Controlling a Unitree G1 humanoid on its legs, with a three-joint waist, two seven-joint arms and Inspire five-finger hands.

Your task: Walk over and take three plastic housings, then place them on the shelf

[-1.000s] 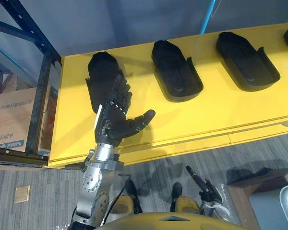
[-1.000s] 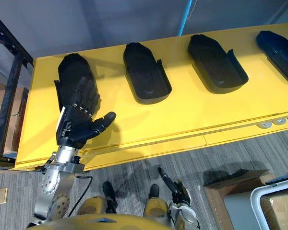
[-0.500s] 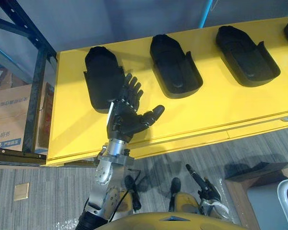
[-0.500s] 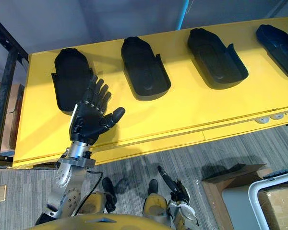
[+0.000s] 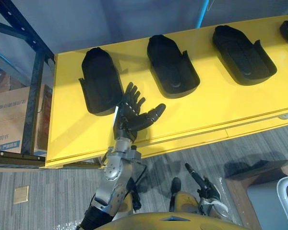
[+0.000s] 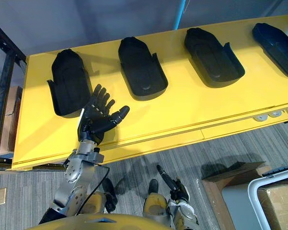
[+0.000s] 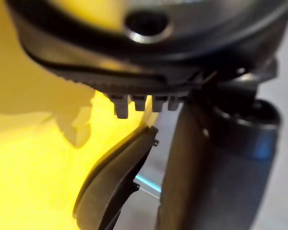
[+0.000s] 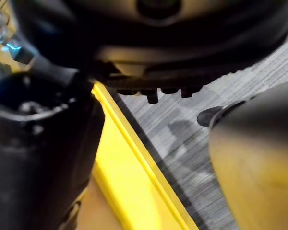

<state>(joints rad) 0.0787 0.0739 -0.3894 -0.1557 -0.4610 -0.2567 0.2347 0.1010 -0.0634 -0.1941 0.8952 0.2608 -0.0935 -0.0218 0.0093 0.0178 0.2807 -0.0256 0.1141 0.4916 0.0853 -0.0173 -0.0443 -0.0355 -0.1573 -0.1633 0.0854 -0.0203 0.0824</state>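
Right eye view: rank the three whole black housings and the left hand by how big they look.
1. The leftmost housing, second housing and third housing: too alike to rank.
2. The left hand: clearly smallest, even if it is nearer the camera.

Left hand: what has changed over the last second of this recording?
The left hand has moved right off the leftmost housing and sunk lower and is now open over the yellow table beside it, holding nothing. That housing and the other housings lie where they were; the right hand hangs low as before.
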